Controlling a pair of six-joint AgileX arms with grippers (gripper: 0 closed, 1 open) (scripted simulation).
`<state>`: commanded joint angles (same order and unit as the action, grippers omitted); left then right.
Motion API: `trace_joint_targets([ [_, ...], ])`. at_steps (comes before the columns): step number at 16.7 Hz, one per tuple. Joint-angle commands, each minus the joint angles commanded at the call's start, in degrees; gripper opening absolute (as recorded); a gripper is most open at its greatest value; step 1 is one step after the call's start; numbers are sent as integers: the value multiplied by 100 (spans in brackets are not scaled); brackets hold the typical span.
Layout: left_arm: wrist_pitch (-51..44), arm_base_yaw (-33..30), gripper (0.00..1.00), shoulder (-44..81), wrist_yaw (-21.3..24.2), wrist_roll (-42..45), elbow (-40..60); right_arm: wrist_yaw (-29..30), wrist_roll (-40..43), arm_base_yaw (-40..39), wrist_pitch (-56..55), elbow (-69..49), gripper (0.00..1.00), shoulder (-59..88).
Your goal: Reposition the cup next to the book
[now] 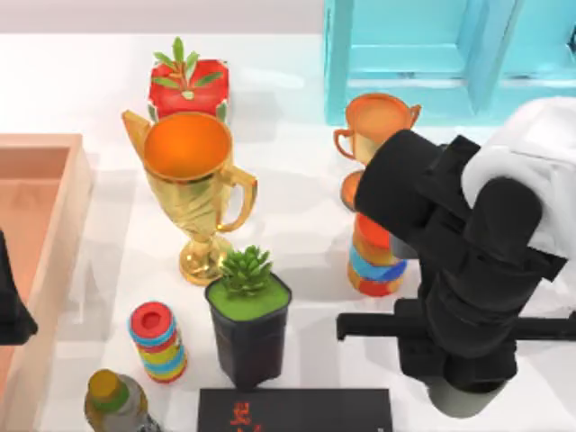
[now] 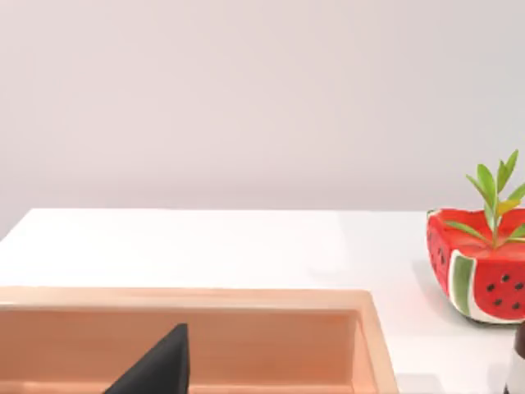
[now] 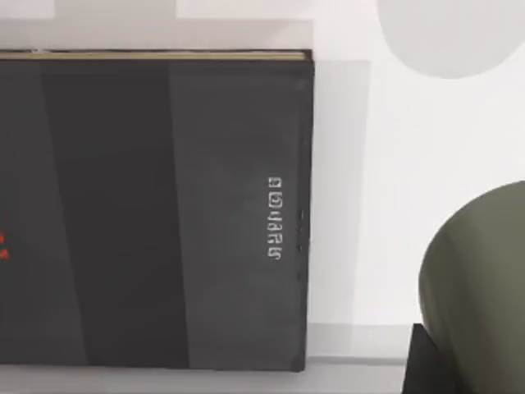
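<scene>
- The cup [image 1: 373, 261] is at the lower right, partly hidden under my right arm; it is held in my right gripper.
- The book [image 1: 297, 410] lies flat at the near edge, close to the cup, with the potted plant [image 1: 248, 315] just behind it.
- My right arm's wrist hangs over the table to the right of the book; its camera looks down on the book's [image 3: 164, 213] cover. Its jaws hold the cup.
- My left arm is parked at the left edge, over the wooden tray [image 1: 54, 270]; its jaws I cannot tell.
- My judgement: the cup is grasped and brought near the book. The end of the carry and the placing beside the book remain.
</scene>
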<state>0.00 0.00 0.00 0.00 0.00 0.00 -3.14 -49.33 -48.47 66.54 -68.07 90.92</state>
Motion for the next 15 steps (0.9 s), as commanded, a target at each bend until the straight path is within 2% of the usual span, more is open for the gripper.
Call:
trace_joint_targets([
  [6, 0, 0, 100, 0, 0, 0, 0, 2, 39, 16, -1261, 988, 0, 190],
  [11, 0, 0, 100, 0, 0, 0, 0, 17, 39, 22, -1424, 1143, 0, 231],
  [15, 0, 0, 100, 0, 0, 0, 0, 17, 39, 22, -1424, 1143, 30, 231],
])
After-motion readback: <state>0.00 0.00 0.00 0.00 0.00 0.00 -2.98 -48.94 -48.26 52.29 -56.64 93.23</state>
